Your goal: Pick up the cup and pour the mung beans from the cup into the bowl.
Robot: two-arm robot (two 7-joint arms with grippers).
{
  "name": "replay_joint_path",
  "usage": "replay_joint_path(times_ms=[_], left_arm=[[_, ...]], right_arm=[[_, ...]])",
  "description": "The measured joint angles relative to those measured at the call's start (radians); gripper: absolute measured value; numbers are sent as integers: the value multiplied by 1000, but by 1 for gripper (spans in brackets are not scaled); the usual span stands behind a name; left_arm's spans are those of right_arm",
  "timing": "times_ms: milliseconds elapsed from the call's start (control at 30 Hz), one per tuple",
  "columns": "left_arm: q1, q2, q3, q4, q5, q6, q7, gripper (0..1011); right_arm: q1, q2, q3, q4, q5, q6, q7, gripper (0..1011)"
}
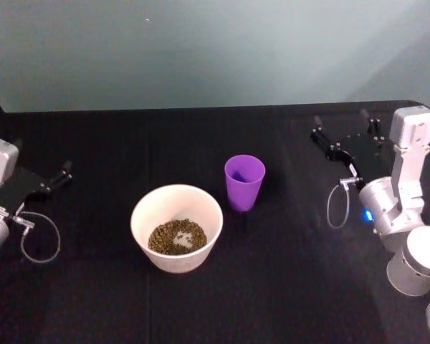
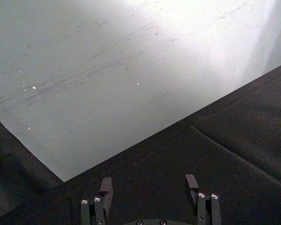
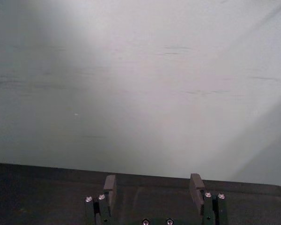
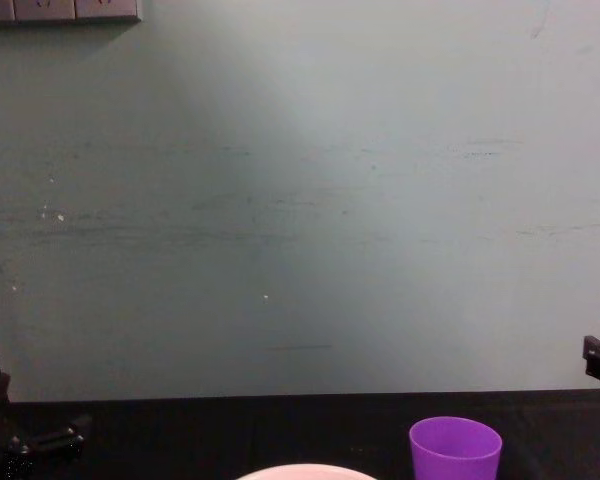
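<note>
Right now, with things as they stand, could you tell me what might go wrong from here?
The mung beans already lie in the bowl, and the cup stands upright and looks empty, so another pour would likely add nothing. The cup stands close beside the bowl: a reach by the open right pincer might nudge either. The left pincer sits parked at the far left, also open.

The cup (image 4: 455, 452) is seen upright on the black table (image 4: 280, 430), just beside the bowl (image 4: 305, 472), whose pale rim is cut by the bottom edge. A grey-green wall (image 4: 300, 200) is seen behind.
</note>
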Motion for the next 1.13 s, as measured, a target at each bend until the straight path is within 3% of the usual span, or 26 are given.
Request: replay_joint_path(times_ms=[1133], left_arm=[[0, 0, 0, 0, 0, 0, 0, 1012]], right_arm=[[-4, 9, -6, -13, 14, 4, 19, 1003]])
